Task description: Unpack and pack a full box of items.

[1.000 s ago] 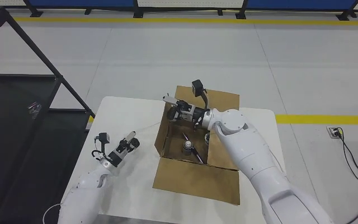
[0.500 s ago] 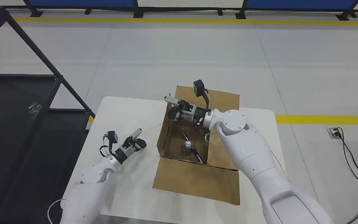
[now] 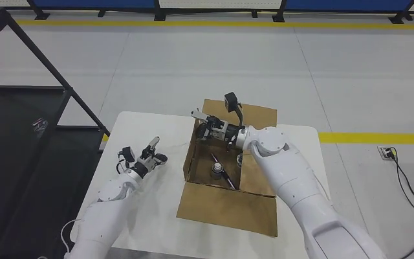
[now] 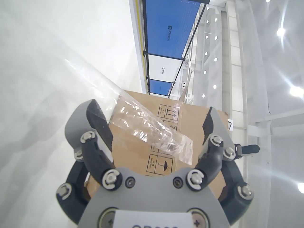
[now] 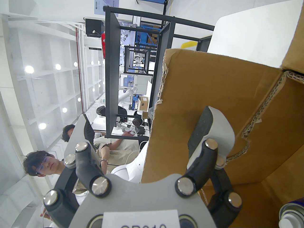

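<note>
While I am opening the box [image 3: 213, 210] on the table [image 3: 155, 220], both grippers are spread.
My right gripper [image 5: 146, 117] is straddling a side flap [image 5: 190, 91]; my left gripper [image 4: 152, 112] is sitting beside the box, a clear plastic strip [image 4: 142, 124] loose between its fingers. Next, I think, squeezing that flap.

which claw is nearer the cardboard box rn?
Right. The right claw straddles an upright flap of the cardboard box; the left claw is apart, over the table beside it.

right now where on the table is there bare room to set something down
Bare: the far left corner of the table, between its edge and the box. Crowded: beside the box at the left end effector, and inside it.
</note>
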`<move>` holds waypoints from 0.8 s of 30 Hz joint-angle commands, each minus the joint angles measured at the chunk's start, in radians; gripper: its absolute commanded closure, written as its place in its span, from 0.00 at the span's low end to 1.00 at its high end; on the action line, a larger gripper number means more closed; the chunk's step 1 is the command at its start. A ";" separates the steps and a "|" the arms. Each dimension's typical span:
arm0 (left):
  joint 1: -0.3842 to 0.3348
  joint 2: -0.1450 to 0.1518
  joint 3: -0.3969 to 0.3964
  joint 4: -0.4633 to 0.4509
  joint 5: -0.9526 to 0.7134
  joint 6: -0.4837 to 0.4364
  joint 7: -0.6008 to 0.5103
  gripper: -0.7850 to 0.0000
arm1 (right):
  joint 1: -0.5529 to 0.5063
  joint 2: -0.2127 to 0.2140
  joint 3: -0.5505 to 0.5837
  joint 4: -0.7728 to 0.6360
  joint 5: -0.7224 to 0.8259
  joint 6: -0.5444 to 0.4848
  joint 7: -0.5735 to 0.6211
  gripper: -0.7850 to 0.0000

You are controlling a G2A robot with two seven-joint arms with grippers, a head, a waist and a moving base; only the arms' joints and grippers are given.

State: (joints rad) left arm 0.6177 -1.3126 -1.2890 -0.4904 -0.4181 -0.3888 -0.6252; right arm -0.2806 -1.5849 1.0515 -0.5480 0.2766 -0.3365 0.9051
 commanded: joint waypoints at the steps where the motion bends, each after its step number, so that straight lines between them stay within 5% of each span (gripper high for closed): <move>1: -0.016 -0.004 0.001 0.026 -0.004 0.000 0.015 0.00 | 0.000 0.000 0.000 0.000 -0.001 0.000 -0.002 0.00; 11: -0.057 0.004 -0.049 0.133 -0.067 -0.030 0.035 0.00 | -0.007 0.002 0.005 -0.010 -0.006 0.002 -0.003 0.00; 24: -0.031 0.042 -0.112 0.163 -0.079 -0.104 0.044 0.00 | -0.007 -0.001 0.000 -0.013 -0.011 0.011 0.000 0.00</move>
State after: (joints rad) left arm 0.5826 -1.2738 -1.3965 -0.3271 -0.4965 -0.4865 -0.5816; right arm -0.2876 -1.5854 1.0519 -0.5615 0.2655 -0.3262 0.9046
